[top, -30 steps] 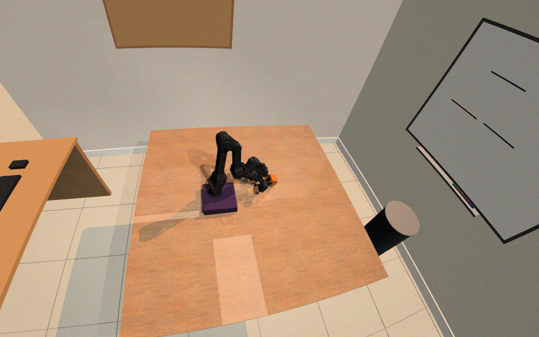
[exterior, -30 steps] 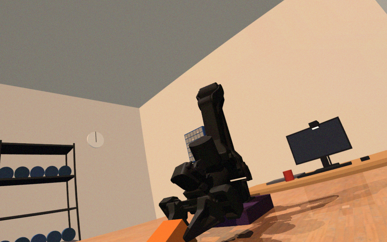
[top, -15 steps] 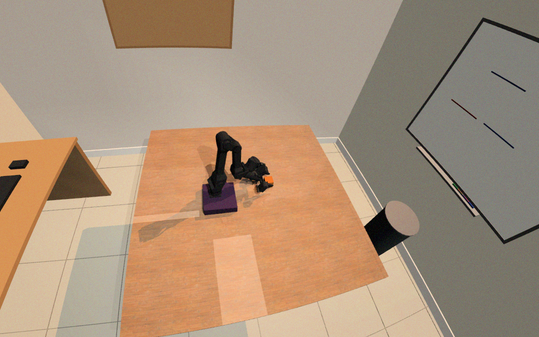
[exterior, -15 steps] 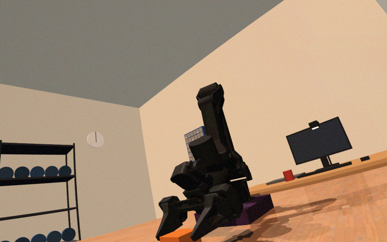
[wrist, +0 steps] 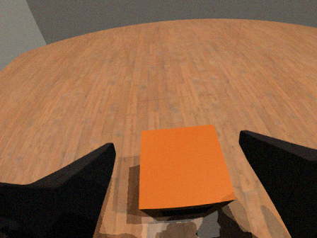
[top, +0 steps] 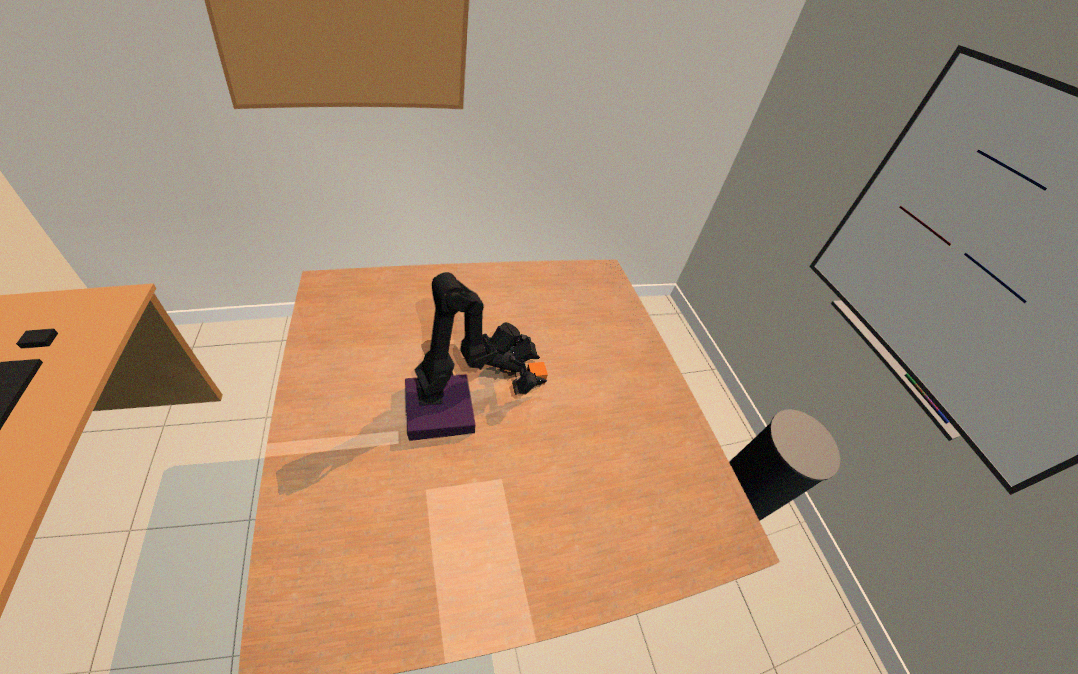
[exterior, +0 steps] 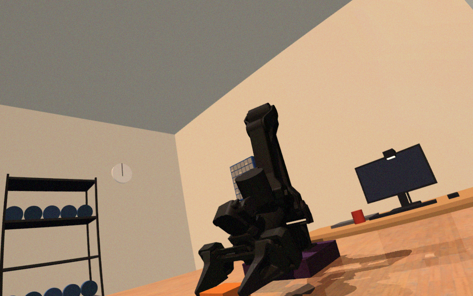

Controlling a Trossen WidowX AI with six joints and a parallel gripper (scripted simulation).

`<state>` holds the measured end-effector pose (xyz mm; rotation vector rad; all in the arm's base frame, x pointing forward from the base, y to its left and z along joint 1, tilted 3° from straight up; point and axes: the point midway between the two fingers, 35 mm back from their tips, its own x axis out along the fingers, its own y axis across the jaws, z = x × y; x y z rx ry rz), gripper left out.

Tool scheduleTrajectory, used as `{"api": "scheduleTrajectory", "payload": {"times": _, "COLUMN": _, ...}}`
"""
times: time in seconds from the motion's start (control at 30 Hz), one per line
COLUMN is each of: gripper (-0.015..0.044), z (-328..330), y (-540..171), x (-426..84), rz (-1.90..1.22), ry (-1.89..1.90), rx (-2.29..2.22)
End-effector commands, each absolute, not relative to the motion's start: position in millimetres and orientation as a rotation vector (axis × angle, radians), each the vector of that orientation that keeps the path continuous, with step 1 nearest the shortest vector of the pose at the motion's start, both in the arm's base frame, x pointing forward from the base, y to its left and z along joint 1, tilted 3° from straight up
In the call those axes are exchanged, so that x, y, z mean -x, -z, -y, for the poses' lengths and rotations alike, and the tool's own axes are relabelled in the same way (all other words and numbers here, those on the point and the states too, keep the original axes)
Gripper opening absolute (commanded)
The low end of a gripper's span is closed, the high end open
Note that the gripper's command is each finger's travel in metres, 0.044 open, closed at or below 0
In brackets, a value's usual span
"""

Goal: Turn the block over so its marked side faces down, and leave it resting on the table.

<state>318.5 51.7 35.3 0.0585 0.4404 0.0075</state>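
Observation:
The orange block (top: 538, 371) (exterior: 224, 288) (wrist: 184, 170) is low at the wooden table (top: 620, 476) (wrist: 177, 71), in front of the arm. Its upper face is plain orange in the wrist view. A dark patch shows on the foreshortened face towards the arm, so the marked side is on that side, not on top. My gripper (top: 539, 367) (exterior: 219, 292) (wrist: 177, 143) is open around the block, one finger on each side, with gaps to both in the wrist view. The block's underside is hidden, and I cannot tell if it lies fully flat.
The arm stands on a purple base (top: 441, 409) (exterior: 320, 258), left of the block in the top view. A dark bin (top: 775, 468) stands beyond the table's right edge, and a desk (top: 71, 317) stands to the left.

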Motion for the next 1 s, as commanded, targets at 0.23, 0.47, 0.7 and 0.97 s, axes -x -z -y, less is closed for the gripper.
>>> {"api": "scheduleTrajectory", "payload": {"times": 0.23, "gripper": 0.044, "z": -51, "y": -35, "x": -319, "rz": -0.439, "ry": -0.005, "rx": -0.054}}
{"api": "scheduleTrajectory", "payload": {"times": 0.47, "gripper": 0.044, "z": -54, "y": -39, "x": -329, "rz": -0.559, "ry": -0.011, "rx": -0.046}}
{"api": "scheduleTrajectory", "payload": {"times": 0.7, "gripper": 0.044, "z": -52, "y": -74, "x": -319, "rz": -0.803, "ry": -0.018, "rx": -0.047}}
{"api": "scheduleTrajectory", "payload": {"times": 0.97, "gripper": 0.044, "z": -48, "y": -100, "x": -295, "rz": -0.928, "ry": -0.018, "rx": -0.055}}
